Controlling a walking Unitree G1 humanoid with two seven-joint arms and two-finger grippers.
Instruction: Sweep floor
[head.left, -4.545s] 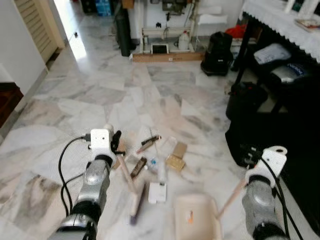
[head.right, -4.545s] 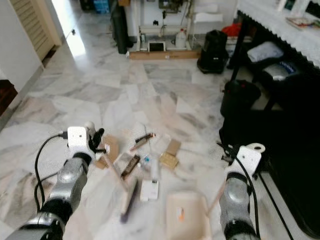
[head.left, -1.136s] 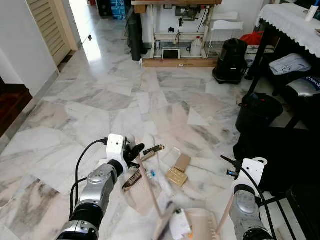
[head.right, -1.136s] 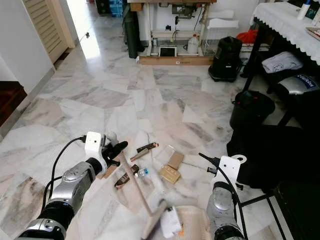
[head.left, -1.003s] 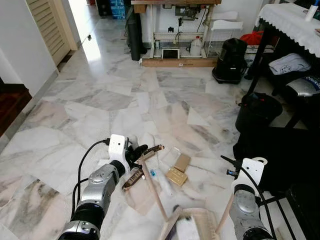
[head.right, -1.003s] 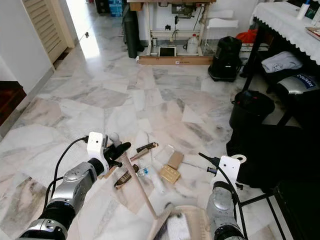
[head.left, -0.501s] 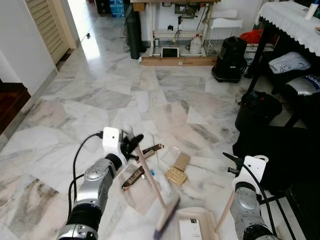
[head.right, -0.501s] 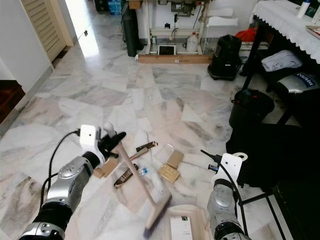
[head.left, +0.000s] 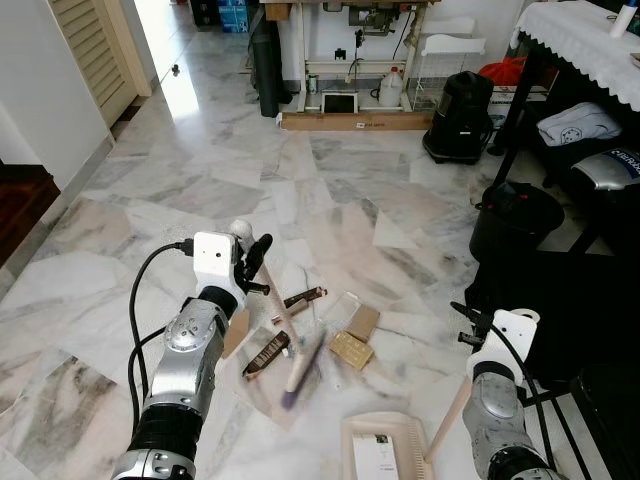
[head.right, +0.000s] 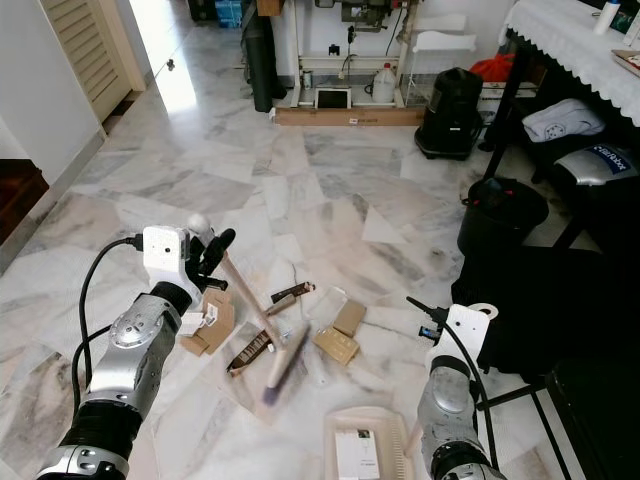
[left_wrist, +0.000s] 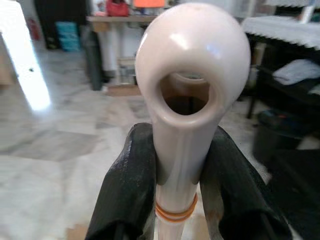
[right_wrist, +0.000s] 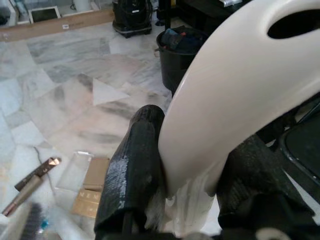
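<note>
Left tool (left_wrist: 175, 200) is clenching the broom (head.left: 285, 330) just below its rounded, holed handle end. The shaft is slanting down toward 5 o'clock, and the blurred bristle head (head.left: 298, 365) is hovering at or just above the marble floor (head.left: 150, 190) amid the litter — likely positioned for another pull.

Litter cluster: a dark wrapper (head.left: 266, 353), a brown stick-like packet (head.left: 300, 298), two tan boxes (head.left: 356, 335) and a cardboard scrap (head.right: 207, 322).

Right tool (right_wrist: 180, 180) is gripping the cream handle of the dustpan (head.left: 385, 450), which is sitting at 6 o'clock from the cluster, mouth facing left, side toward the debris, so sweepings must come round to the left to go in. A white card (head.left: 369, 455) is already lying inside.

Judgement: partway through; most litter is still lying outside the pan.
</note>
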